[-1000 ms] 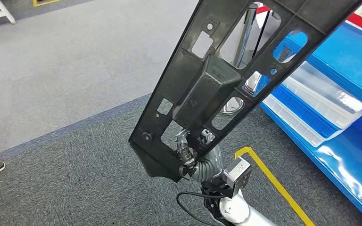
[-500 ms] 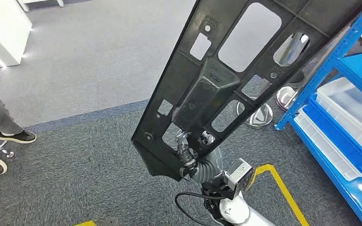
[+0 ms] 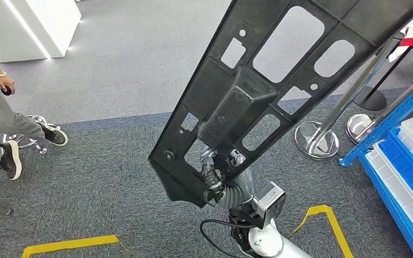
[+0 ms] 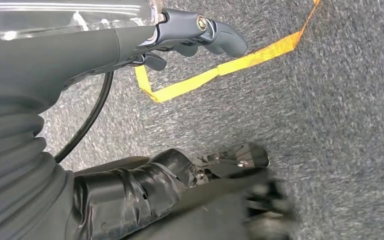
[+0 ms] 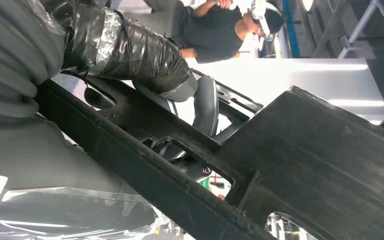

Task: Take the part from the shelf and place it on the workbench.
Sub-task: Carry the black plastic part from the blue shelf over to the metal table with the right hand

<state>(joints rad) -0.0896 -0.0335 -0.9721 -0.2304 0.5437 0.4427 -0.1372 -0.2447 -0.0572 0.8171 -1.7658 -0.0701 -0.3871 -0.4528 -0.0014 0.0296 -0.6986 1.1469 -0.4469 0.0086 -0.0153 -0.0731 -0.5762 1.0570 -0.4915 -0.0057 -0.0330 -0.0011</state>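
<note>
The part (image 3: 258, 91) is a long black plastic panel with several cut-outs and a raised block in its middle. In the head view it rises up and to the right from my right hand (image 3: 215, 180), which grips its lower end. The right wrist view shows that hand (image 5: 145, 60) wrapped round the panel's (image 5: 300, 165) edge, with the taped thumb on one face and a dark finger (image 5: 206, 112) on the other. My left hand (image 4: 145, 45) hangs over the grey carpet, its fingers (image 4: 215, 35) apart and holding nothing.
A blue shelf (image 3: 403, 177) with white trays stands at the right edge. Two chrome stanchion bases (image 3: 316, 142) stand beside it. A person's legs (image 3: 0, 121) are at the left, near a white block (image 3: 37, 27). Yellow tape (image 3: 328, 220) marks the carpet.
The whole view has swung round: the blue shelf slid to the right edge, while the person and the white block came in at the left. The part stays gripped the same way.
</note>
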